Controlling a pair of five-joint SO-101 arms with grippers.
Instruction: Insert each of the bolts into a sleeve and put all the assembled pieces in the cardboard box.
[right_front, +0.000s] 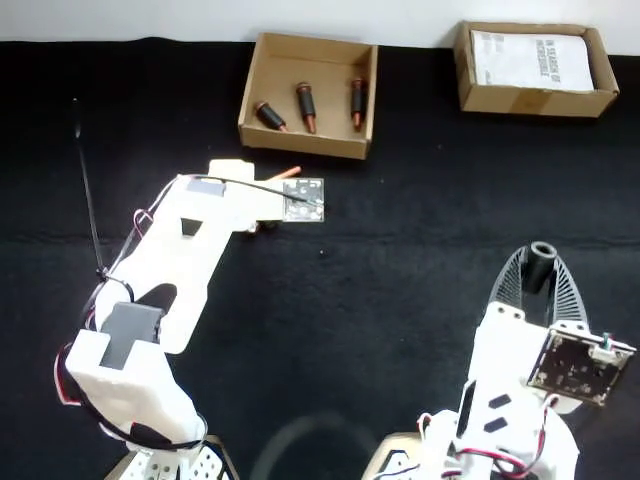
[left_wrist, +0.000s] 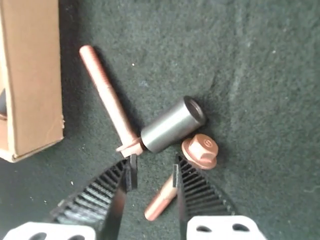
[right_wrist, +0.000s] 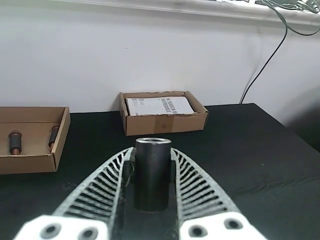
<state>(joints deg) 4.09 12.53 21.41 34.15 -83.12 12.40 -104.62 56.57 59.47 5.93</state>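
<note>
Counter: a black cloth-covered counter carries both arms and two boxes along its far edge.
Cardboard box: the open cardboard box sits at the far side, just beyond the left arm's claw.
Assembled pieces: three bolt-in-sleeve pieces lie side by side on the box floor, apart from one another.
Second box: a smaller cardboard box stands well to the right of the first and holds a printed sheet.
Left claw: the left claw is spread apart with nothing gripped, low over the loose parts beside the cardboard box.
Loose sleeve: a grey metal sleeve lies on its side on the cloth, just ahead of the fingertips, its bore open toward the near right.
Long bolt: a copper-coloured bolt lies flat, its head touching the far end of the loose sleeve and its threaded shank angling away toward the box.
Second bolt: another copper bolt lies with its flanged head just beside the sleeve; its shank runs back between the two fingers.
Right claw: the right claw is closed around a dark sleeve, held upright with its open end up, above the near right part of the counter and well apart from both boxes.
</note>
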